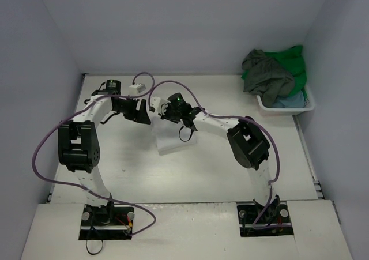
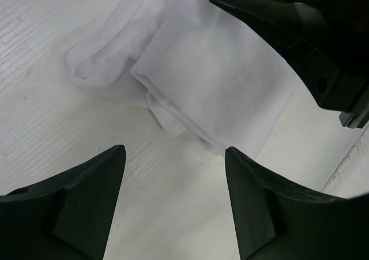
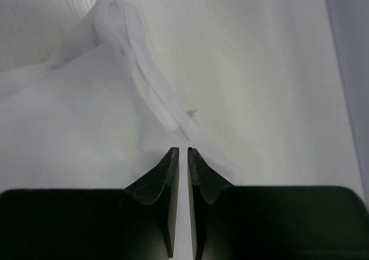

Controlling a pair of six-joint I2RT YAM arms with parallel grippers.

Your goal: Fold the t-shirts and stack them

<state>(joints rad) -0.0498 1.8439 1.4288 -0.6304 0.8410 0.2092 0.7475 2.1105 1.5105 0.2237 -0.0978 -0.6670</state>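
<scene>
A white t-shirt (image 1: 168,141) lies partly folded on the table between the two arms. In the left wrist view its layered edge and a sleeve (image 2: 190,64) show. My left gripper (image 2: 176,156) hovers open just off that edge, with only bare table between its fingers. My right gripper (image 3: 183,150) hovers above the shirt, its jaws closed to a thin slit right where a hem (image 3: 151,84) runs in. The right gripper's fingers (image 2: 277,23) also show at the top right of the left wrist view. A dark grey-olive t-shirt (image 1: 265,72), a green one (image 1: 293,61) and a light blue one (image 1: 291,101) lie heaped in the basket.
The white plastic basket (image 1: 307,105) stands at the far right against the wall. A small white box (image 1: 137,89) with a purple cable is attached to my left arm near the wrist. Walls close the table in on three sides.
</scene>
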